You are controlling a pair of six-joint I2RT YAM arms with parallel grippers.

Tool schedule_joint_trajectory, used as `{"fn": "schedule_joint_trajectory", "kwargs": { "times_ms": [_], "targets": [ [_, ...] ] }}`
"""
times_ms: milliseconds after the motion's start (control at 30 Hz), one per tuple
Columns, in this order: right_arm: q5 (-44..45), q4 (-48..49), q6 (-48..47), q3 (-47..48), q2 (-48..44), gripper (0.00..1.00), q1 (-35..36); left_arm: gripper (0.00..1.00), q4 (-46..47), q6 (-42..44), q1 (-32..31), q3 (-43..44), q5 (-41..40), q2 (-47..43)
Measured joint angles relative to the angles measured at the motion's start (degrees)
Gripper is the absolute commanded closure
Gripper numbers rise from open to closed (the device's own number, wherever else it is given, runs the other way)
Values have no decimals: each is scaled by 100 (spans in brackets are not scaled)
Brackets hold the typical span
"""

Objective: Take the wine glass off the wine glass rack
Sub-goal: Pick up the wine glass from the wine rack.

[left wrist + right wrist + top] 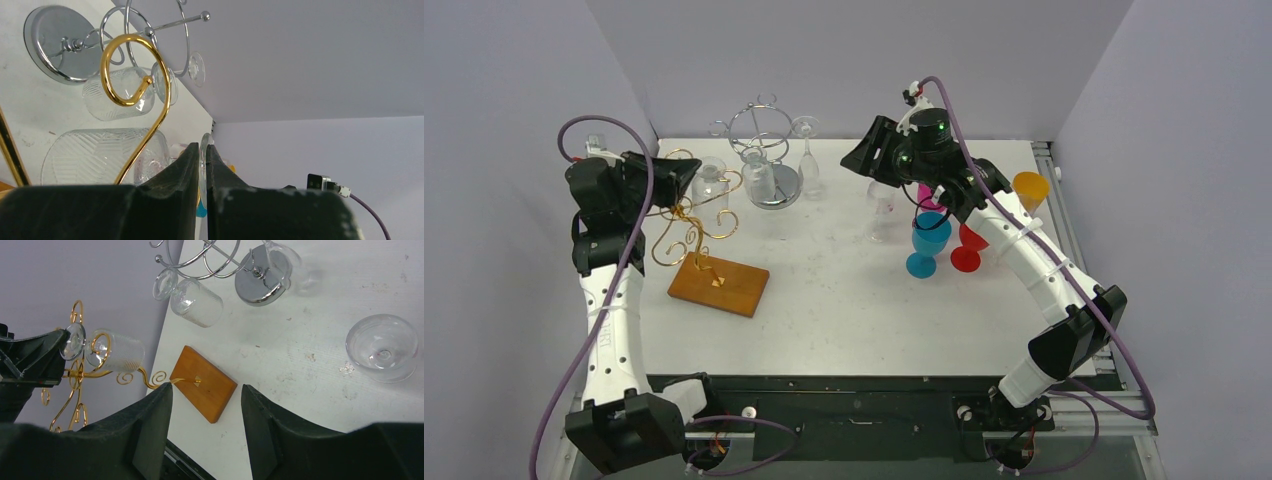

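Observation:
A gold wire wine glass rack [686, 228] stands on a wooden base [720, 285] at the left of the table. A clear ribbed wine glass [710, 184] is beside its top curl [134, 75], with the stem out of the loop. My left gripper [682, 176] is shut on the thin round foot [204, 148] of this glass; its bowl [100, 156] lies to the right of the fingers. From the right wrist, the glass [119, 354] is tilted nearly level. My right gripper [861, 156] hangs open and holds nothing, high over the table's middle [206, 396].
A chrome rack [766, 150] with a hanging clear glass [758, 181] stands at the back, and another glass [808, 152] is beside it. A clear glass [884, 206] and blue [927, 243], red [968, 252], pink [929, 195] and orange [1030, 187] glasses stand under my right arm.

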Motion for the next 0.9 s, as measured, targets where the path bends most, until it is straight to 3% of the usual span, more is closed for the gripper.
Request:
{"fn": "schedule_joint_trajectory", "kwargs": {
  "times_ms": [900],
  "targets": [
    [2,-42,-4,24,0,51,9,100,667,-898,24,-85,-72,210]
  ]
}}
